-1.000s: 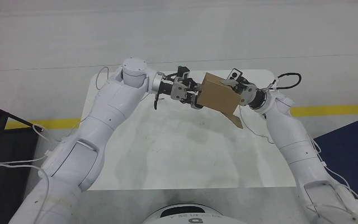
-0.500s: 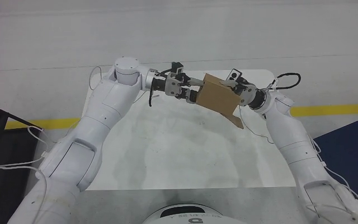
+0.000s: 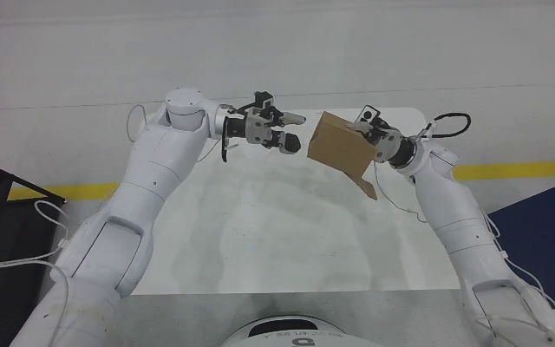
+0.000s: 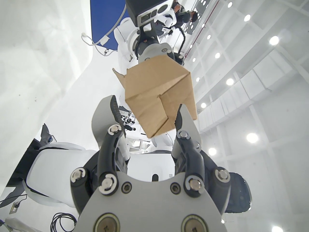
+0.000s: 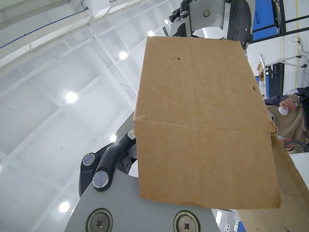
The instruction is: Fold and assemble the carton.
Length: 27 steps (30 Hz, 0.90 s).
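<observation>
- Beneath the carton (image 3: 340,146) lies the white worktop (image 3: 260,252); the carton hangs in the air over the worktop's far part, tilted and touching no surface.
- At the carton's right end sits the right gripper (image 3: 371,139), its jaws closed on the cardboard there and bearing the whole carton.
- Seen from the right wrist, the carton is a broad flat panel with one crease running across it, and this panel hides the tips of the jaws.
- Just beside the carton's left end is the left gripper (image 3: 297,130), pointed at the carton, with a small gap between the two in the top view.
- Its jaws stand wide apart and have hold of nothing.
- Facing the left gripper, the carton's left end is closed by folded-in flaps that meet at a seam.
- From the carton's right end a loose flap (image 3: 368,185) hangs down on the side nearer the robot.
- Past the carton's right end, a black cable (image 3: 449,120) loops off the right arm's wrist.
- Farther out to the carton's right, a yellow stripe (image 3: 512,169) runs along the floor.
</observation>
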Each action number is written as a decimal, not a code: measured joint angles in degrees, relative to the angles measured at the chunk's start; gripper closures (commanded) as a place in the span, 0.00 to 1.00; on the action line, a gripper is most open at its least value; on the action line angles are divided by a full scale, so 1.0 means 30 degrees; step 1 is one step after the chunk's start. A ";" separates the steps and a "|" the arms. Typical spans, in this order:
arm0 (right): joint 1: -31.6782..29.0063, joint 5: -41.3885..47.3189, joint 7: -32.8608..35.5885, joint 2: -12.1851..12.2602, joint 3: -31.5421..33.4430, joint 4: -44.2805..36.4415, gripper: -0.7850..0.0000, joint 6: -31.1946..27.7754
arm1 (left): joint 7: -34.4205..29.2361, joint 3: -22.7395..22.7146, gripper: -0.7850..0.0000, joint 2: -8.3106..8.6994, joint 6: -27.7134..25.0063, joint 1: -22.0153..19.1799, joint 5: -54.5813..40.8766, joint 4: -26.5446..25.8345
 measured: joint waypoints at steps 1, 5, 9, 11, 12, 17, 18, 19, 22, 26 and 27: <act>0.0086 0.0076 -0.0063 0.0025 0.0161 0.0250 1.00 0.0015 | -0.0063 -0.0229 0.36 0.0099 -0.0073 -0.0012 -0.0011 0.0178; 0.0723 -0.0980 -0.1031 0.0222 0.0660 0.1196 1.00 0.0181 | -0.0264 -0.1430 0.27 0.0644 -0.0413 -0.0004 -0.0003 0.0803; 0.1677 -0.3936 -0.2611 0.0620 0.0866 0.0936 1.00 0.1369 | -0.0442 -0.2784 0.19 0.1243 -0.0703 0.0337 -0.0260 0.1221; 0.2089 -0.5707 -0.3335 0.0829 0.0737 0.0418 1.00 0.2323 | -0.0661 -0.3441 0.13 0.1541 -0.0719 0.0639 -0.0471 0.1475; 0.2261 -0.6448 -0.3566 0.0907 0.0615 0.0221 1.00 0.2809 | -0.0776 -0.3699 0.06 0.1653 -0.0719 0.0784 -0.0599 0.1598; 0.3586 -1.0558 -0.3925 0.1233 -0.0840 -0.0441 1.00 0.4985 | -0.1832 -0.4894 0.00 0.2052 -0.0504 0.1600 -0.2077 0.2362; 0.3864 -1.1258 -0.3879 0.1299 -0.1286 -0.0587 1.00 0.5004 | -0.1900 -0.4970 0.00 0.2067 -0.0493 0.1657 -0.2255 0.2431; 0.4166 -1.1962 -0.3800 0.1380 -0.1733 -0.0721 1.00 0.4921 | -0.1914 -0.4987 0.00 0.2068 -0.0492 0.1668 -0.2288 0.2449; 0.5153 -1.3556 -0.3724 0.1655 -0.2712 -0.0924 1.00 0.4796 | -0.1896 -0.4966 0.00 0.2063 -0.0494 0.1654 -0.2225 0.2436; 0.5417 -1.3122 -0.3940 0.1687 -0.2666 -0.0945 1.00 0.5016 | -0.1891 -0.4963 0.00 0.2062 -0.0497 0.1652 -0.2222 0.2433; 0.5407 -1.3123 -0.3936 0.1685 -0.2665 -0.0944 1.00 0.5012 | -0.1891 -0.4964 0.00 0.2062 -0.0497 0.1652 -0.2222 0.2433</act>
